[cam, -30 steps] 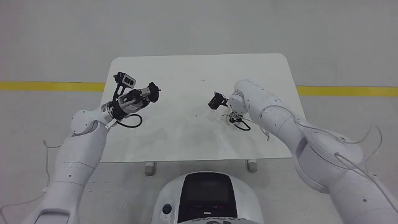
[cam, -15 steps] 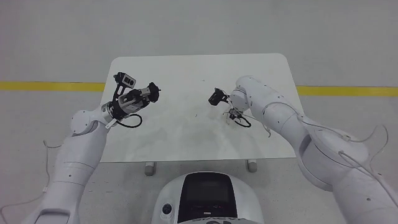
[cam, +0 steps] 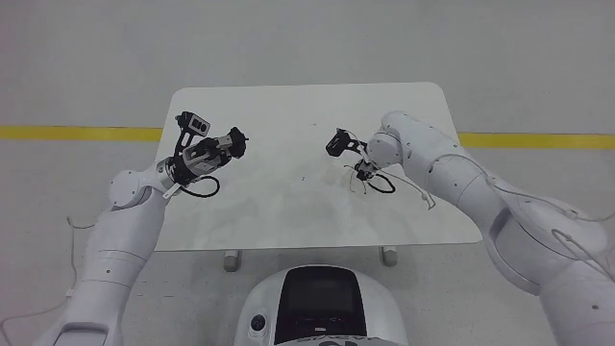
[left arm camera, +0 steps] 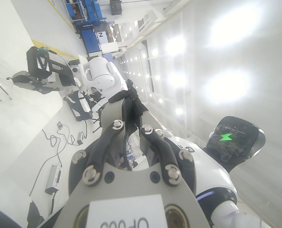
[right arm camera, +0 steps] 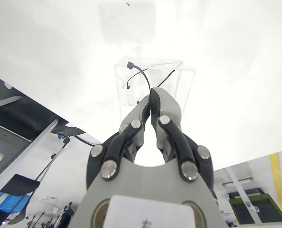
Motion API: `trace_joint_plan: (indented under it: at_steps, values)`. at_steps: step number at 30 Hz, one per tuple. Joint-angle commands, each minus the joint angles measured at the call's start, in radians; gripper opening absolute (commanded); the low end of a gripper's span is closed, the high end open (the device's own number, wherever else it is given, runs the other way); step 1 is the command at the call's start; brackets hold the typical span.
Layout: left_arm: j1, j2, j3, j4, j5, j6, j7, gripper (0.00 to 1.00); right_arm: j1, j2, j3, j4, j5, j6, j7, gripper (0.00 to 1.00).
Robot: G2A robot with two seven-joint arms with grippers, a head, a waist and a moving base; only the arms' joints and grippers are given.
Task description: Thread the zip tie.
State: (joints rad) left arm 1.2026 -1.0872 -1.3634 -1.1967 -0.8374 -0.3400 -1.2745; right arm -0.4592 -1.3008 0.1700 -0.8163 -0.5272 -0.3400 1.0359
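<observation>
Right gripper (right arm camera: 150,102) pinches the zip tie (right arm camera: 145,76), head free, nothing threaded yet. Left gripper (left arm camera: 132,106) hangs at the left, closed on something black.

Clear box (right arm camera: 184,85) stands on table (right arm camera: 60,36), zip tie (right arm camera: 144,75) near it.
</observation>
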Motion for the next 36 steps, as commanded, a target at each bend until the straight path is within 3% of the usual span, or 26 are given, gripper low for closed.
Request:
trace_joint_plan:
  at_steps: [1, 6, 10, 14, 19, 23, 31, 33, 36]
  values:
    - [0.000, 0.000, 0.000, 0.000, 0.000, 0.000, 0.000, 0.00, 0.000, -0.001, 0.000, 0.001, -0.001, 0.000, 0.000, 0.00]
    - [0.000, 0.000, 0.000, 0.000, 0.000, 0.000, 0.000, 0.00, -0.002, 0.000, 0.002, 0.001, 0.001, 0.001, -0.009, 0.00]
    - [0.000, 0.000, 0.000, 0.000, 0.000, 0.000, 0.000, 0.00, -0.020, 0.027, 0.056, -0.013, 0.062, 0.000, -0.113, 0.00]
    - [0.000, 0.000, 0.000, 0.000, 0.000, 0.000, 0.000, 0.00, -0.045, 0.085, 0.117, -0.094, 0.132, 0.000, -0.194, 0.00]
    - [0.000, 0.000, 0.000, 0.000, 0.000, 0.000, 0.000, 0.00, -0.107, 0.182, 0.207, -0.247, 0.205, 0.000, -0.276, 0.00]
    - [0.000, 0.000, 0.000, 0.000, 0.000, 0.000, 0.000, 0.00, -0.156, 0.239, 0.255, -0.368, 0.240, 0.000, -0.255, 0.00]
    - [0.000, 0.000, 0.000, 0.000, 0.000, 0.000, 0.000, 0.00, -0.156, 0.239, 0.255, -0.368, 0.240, 0.000, -0.255, 0.00]
    - [0.001, 0.000, 0.001, -0.002, 0.002, 0.000, 0.006, 0.00, -0.170, 0.240, 0.268, -0.368, 0.238, 0.023, -0.294, 0.00]
    - [0.023, -0.003, 0.011, -0.032, 0.013, 0.000, 0.059, 0.00, -0.214, 0.253, 0.330, -0.391, 0.320, 0.000, -0.387, 0.00]
